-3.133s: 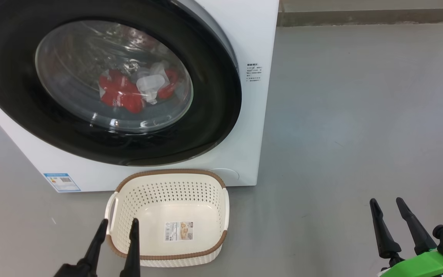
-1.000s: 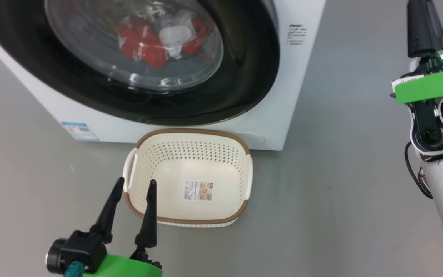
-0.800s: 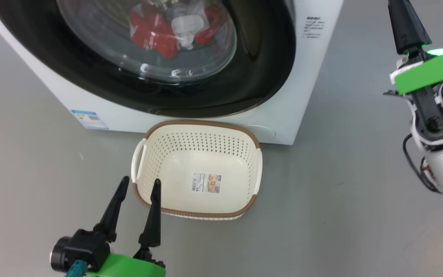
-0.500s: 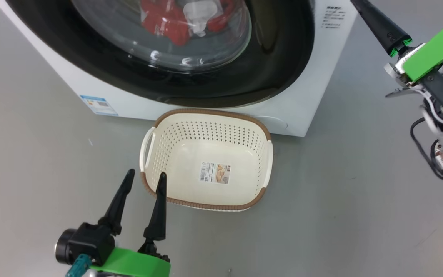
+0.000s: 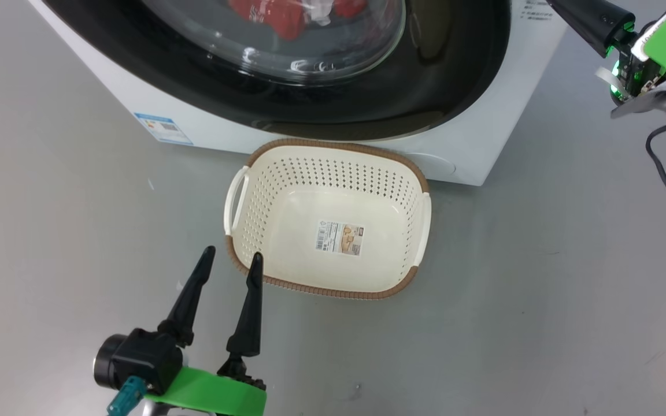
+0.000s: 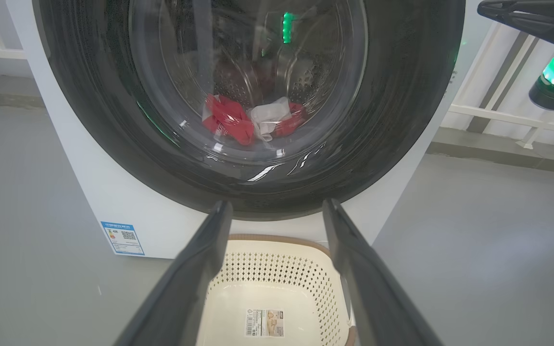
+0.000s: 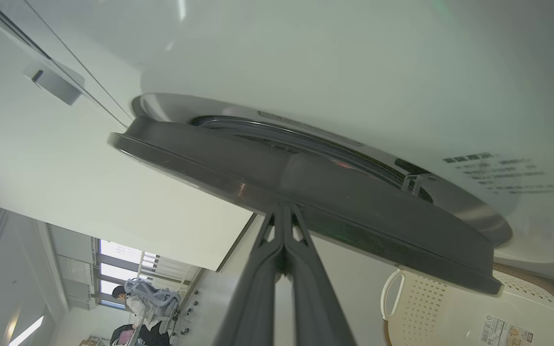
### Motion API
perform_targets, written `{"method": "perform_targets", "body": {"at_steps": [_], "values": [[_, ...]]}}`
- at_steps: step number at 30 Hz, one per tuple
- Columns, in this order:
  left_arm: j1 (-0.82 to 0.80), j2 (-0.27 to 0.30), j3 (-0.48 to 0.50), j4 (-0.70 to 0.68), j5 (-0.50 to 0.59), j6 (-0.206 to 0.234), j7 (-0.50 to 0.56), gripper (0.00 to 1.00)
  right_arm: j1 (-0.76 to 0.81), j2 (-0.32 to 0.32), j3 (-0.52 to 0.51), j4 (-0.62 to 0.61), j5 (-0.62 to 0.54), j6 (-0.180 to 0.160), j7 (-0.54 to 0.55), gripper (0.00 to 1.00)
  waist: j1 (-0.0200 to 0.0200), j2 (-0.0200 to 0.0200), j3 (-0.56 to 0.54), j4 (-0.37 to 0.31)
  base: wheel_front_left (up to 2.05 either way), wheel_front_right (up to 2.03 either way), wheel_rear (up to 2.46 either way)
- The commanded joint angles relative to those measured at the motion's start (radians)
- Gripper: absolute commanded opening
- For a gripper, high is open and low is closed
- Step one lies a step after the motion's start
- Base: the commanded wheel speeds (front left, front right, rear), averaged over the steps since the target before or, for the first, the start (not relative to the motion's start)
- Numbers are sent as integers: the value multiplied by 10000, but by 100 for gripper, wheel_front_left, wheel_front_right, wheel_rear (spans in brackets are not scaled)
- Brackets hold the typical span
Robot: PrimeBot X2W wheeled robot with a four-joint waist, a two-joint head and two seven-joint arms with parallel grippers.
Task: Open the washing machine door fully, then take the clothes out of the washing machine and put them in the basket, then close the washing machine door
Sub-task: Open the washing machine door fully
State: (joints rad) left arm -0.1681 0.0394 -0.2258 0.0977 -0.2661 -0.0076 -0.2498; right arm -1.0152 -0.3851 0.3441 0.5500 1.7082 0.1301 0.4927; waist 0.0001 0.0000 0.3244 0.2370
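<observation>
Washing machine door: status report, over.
Left claw open, hovering near basket. Right claw shut, tips at washing machine door rim. Door not swung open, clothes inside. Basket empty, on floor below door.

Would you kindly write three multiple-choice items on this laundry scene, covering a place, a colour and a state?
1. Where does the basket stand? A. On the floor before the washing machine. B. On top of it. C. Inside it.
2. What colour are most clothes behind the door? A. Blue. B. Red. C. Green.
3. How do the jaws of the left gripper stand? A. Shut on cloth. B. Shut on the basket. C. Open, empty.
Answers: A, it sits on the floor at the machine's foot; B, red fabric shows through the glass; C, they spread apart, gripping nothing.
</observation>
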Motion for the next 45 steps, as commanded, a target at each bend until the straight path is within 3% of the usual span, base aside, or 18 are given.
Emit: {"method": "perform_targets", "body": {"at_steps": [1,13,25,45], "values": [[-179,108,258,-315,-93,120,-120,100,-344,139,-103,-5,166,6,271,0,-1,0,126,95,0,0,0],[-295,108,-70,-529,-267,212,-120,100,-1279,331,-326,1018,-165,6,1209,0,-1,0,701,374,0,0,0],[-546,108,-340,-705,-456,373,-120,100,-1791,475,-473,1265,-578,6,1346,0,-1,0,1121,482,0,0,0],[-591,108,-558,-687,-500,477,-120,100,-245,870,-307,122,-860,6,2095,0,-1,0,501,372,0,0,0]]}}
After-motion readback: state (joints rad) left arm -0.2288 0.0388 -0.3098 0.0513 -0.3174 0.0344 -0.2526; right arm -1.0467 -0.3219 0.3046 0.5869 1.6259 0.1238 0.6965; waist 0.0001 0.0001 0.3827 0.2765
